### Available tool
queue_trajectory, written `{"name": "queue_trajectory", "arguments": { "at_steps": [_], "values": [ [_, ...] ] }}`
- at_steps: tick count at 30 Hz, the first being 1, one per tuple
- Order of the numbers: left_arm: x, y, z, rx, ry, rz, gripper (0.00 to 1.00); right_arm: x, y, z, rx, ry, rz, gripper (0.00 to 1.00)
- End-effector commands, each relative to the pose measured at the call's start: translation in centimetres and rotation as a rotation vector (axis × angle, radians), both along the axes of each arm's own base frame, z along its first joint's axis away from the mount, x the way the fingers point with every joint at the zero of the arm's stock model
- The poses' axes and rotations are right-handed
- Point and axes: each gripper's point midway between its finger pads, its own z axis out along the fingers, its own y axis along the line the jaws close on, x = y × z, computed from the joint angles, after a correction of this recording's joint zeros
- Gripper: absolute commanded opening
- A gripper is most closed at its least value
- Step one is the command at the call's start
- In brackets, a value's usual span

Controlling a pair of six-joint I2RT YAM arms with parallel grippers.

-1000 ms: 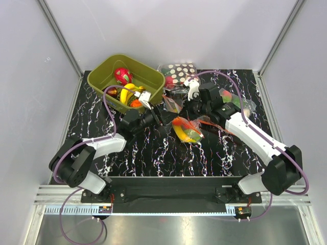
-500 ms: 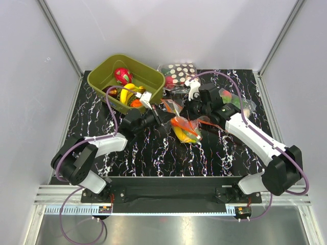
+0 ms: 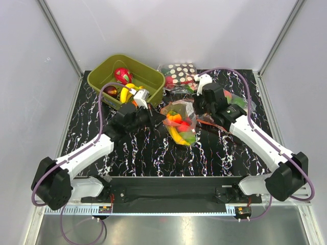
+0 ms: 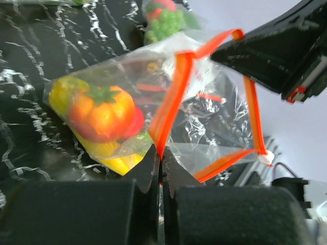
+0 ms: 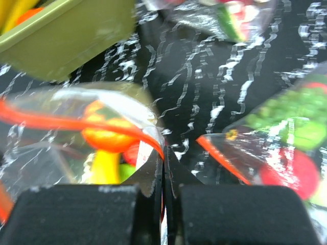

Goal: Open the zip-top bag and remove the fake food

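**Overhead view.** The zip-top bag [image 3: 180, 121] hangs between your two arms over the middle of the black marbled tabletop [image 3: 153, 153], just right of the olive-green bin [image 3: 103, 67].

**Left wrist view.** Your left jaws are closed on the bag's left lip. They are pinched flat on the orange-red zip strip [image 4: 170, 99] with no gap between them.

**Right wrist view.** Your right jaws are likewise closed, gripping the opposite lip of the strip.

**Bag mouth.** Between the two grips the halves of the strip stand apart in a diamond-shaped loop, so the mouth of the bag is open.

**Contents.** The fake food [image 4: 102, 112] lies inside, bunched at the closed end. You can make out an orange pumpkin-like piece with a green stalk, a red piece behind it, and yellow and green pieces beneath. You cannot tell whether the bottom of the bag touches the tabletop.

**Surroundings.** A polka-dot bag [image 3: 180, 71] lies near the far edge, and a bag of green and red vegetables [image 3: 227, 95] lies beside the right arm. The bin holds a dragon fruit toy [image 3: 122, 75] and other toy fruit.
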Motion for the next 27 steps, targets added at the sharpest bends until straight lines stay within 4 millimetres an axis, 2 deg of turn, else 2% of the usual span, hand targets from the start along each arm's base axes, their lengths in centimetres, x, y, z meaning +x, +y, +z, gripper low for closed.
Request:
{"name": "queue_trajectory", "arguments": {
  "at_steps": [1,7,10,11,12,13,16,17,20,22,25,27],
  "values": [
    [-0.1,1.4,0.6,0.121,-0.024,0.012,0.0,1.1,-2.2,3.9,-0.008,-0.113,-0.128,0.0],
    [-0.4,2.4,0.3,0.175,-0.026,0.03,0.0,1.4,-4.1,4.3,-0.049,-0.141,-0.227,0.0],
    [-0.4,2.1,0.3,0.173,-0.032,0.01,0.0,1.4,-4.1,4.3,-0.049,-0.145,-0.223,0.02],
    [-0.4,1.8,0.1,0.172,-0.029,-0.002,0.0,1.3,-3.5,4.3,-0.035,-0.141,-0.192,0.07],
    [-0.3,1.4,0.6,0.157,-0.043,-0.015,0.0,1.2,-3.1,4.3,-0.032,-0.139,-0.168,0.22],
    [-0.3,0.9,0.2,0.149,-0.028,-0.04,0.0,1.2,-2.8,4.7,-0.024,-0.142,-0.15,0.32],
    [-0.1,-0.4,0.7,0.114,-0.039,-0.084,0.0,0.3,-1.0,5.8,0.016,-0.149,-0.025,0.56],
    [0.0,-0.5,0.9,0.107,-0.041,-0.09,0.0,-0.1,-0.3,6.3,0.036,-0.15,0.018,0.59],
    [0.1,-1.1,2.0,0.083,-0.068,-0.111,0.0,-1.6,0.9,8.8,0.093,-0.192,0.123,0.57],
    [0.2,-1.3,2.7,0.079,-0.09,-0.12,0.0,-3.1,1.8,11.0,0.145,-0.226,0.196,0.57],
    [0.3,-1.3,3.1,0.08,-0.104,-0.126,0.0,-5.6,4.4,13.2,0.224,-0.256,0.359,0.57],
    [0.2,-1.5,3.5,0.073,-0.114,-0.133,0.0,-7.8,6.6,13.2,0.237,-0.246,0.519,0.56]
  ]
}}
